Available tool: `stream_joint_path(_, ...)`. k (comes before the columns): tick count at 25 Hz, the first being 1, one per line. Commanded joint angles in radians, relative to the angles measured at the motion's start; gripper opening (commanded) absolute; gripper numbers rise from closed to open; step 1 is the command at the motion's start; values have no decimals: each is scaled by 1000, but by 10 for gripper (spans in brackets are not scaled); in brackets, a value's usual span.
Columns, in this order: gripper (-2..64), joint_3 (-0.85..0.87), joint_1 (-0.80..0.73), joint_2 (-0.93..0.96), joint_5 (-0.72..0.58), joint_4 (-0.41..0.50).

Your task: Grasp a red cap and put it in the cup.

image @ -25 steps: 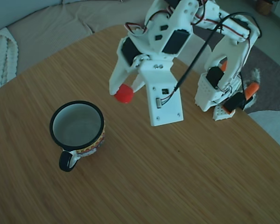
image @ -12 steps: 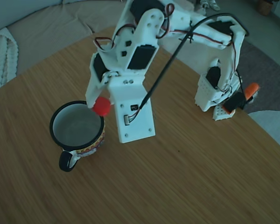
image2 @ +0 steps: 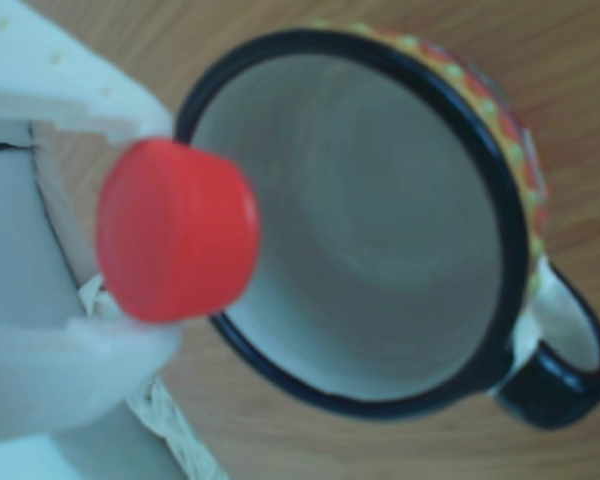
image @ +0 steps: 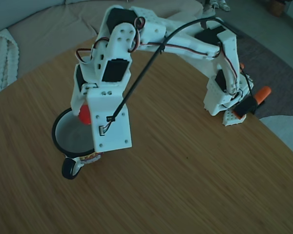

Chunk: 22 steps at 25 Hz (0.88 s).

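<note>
While gripping red cap | end effector now over cup, previously beside

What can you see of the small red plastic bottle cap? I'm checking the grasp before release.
The small round red plastic bottle cap looks smooth, flat-topped and intact. It is pinched between the white gripper fingers, off the table, over the black rim of the white enamel mug. In the fixed view it is partly hidden behind the arm.
</note>
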Motion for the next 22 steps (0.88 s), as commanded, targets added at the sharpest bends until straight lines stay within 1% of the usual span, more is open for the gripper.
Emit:
stream_joint_path(1,-5,-109,3,-20,6,-2)
stream_joint_path(9,-5,-176,3,-124,6,-12)
stream_joint_path(15,-5,-218,12,-155,8,-14)
stream_joint_path(22,-3,-222,14,-166,6,-12)
